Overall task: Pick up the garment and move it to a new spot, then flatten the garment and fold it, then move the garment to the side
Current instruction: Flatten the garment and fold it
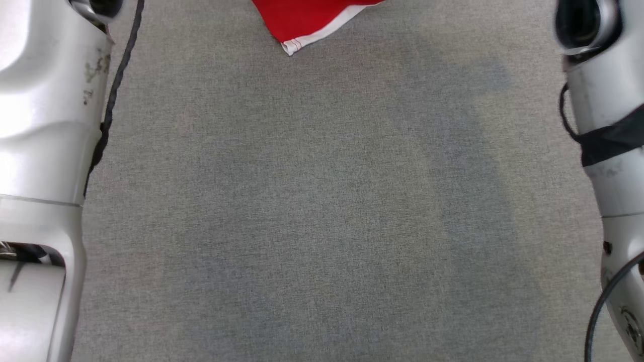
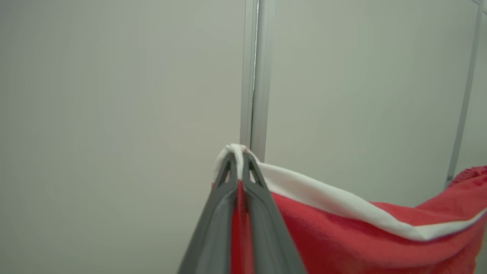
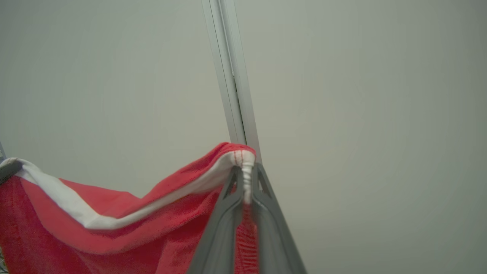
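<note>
Holding the red garment (image 2: 342,236) aloft by its white-banded edge: left gripper (image 2: 239,161) and right gripper (image 3: 246,177) each clamped tight on a corner, likely to spread it for laying flat. Head view adds a hanging corner over the grey cloth surface (image 1: 322,201); wrist views face wall panels (image 2: 114,95).

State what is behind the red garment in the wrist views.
A pale wall panel and its vertical metal joint strip; the red garment covers the lower wall.

I see the garment (image 1: 302,17) as bright red with a white edge band. The surface (image 1: 322,201) beneath the garment is mottled grey. My left gripper (image 2: 239,161) and right gripper (image 3: 246,175) are dark grey.
</note>
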